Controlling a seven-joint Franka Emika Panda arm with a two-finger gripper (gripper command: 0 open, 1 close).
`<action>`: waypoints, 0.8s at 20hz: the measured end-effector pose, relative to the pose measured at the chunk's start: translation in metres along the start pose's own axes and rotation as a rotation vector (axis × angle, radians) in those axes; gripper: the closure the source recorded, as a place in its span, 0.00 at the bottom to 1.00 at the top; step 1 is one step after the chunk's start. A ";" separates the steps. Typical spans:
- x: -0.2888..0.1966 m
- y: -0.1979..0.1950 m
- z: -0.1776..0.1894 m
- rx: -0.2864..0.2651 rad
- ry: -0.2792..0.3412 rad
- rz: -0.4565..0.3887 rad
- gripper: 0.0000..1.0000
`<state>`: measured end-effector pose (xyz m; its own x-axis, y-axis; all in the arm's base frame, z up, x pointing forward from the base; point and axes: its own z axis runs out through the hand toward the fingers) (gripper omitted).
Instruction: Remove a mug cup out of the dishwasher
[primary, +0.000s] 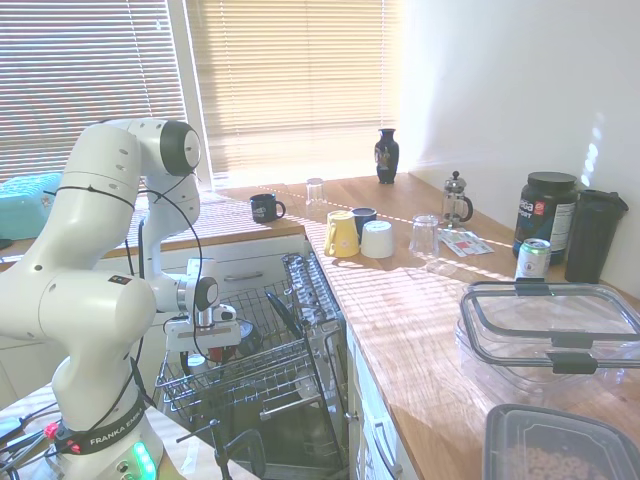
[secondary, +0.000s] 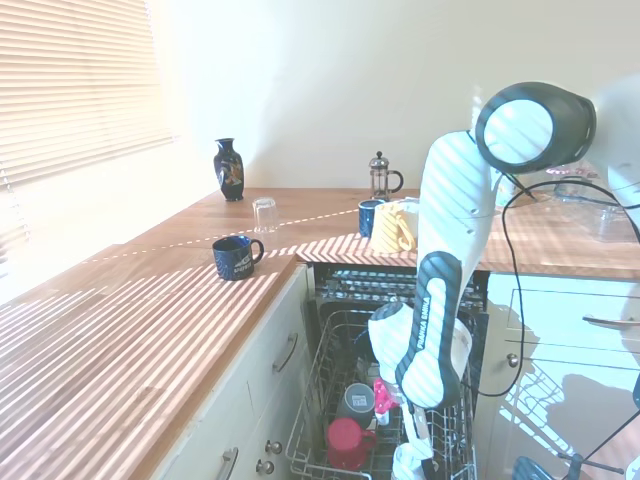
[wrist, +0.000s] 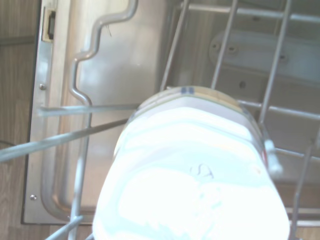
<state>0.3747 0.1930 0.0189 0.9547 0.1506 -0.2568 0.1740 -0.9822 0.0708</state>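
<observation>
Worktop clutter I can see

Yellow mug (primary: 341, 234), French press (primary: 456, 198), dark vase (primary: 387, 155), navy mug (secondary: 237, 256), green can (primary: 532, 259).

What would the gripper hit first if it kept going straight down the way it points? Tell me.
Most likely the white mug cup: it fills the wrist view straight ahead of the gripper, which points down into the dishwasher rack. How much gap remains is unclear, and I cannot tell how the jaws stand.

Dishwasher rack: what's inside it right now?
In the dishwasher rack: a red mug, a grey-blue mug behind it, and the white mug cup under the gripper. The arm covers the rack's far side; the fingers cannot be made out.
</observation>
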 end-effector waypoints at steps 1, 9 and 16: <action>0.002 -0.002 0.002 0.002 -0.005 -0.004 0.00; 0.008 -0.016 0.006 0.018 -0.015 -0.005 1.00; 0.008 -0.007 0.011 0.027 -0.043 -0.004 1.00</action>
<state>0.3780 0.2001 0.0059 0.9426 0.1503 -0.2981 0.1706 -0.9844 0.0433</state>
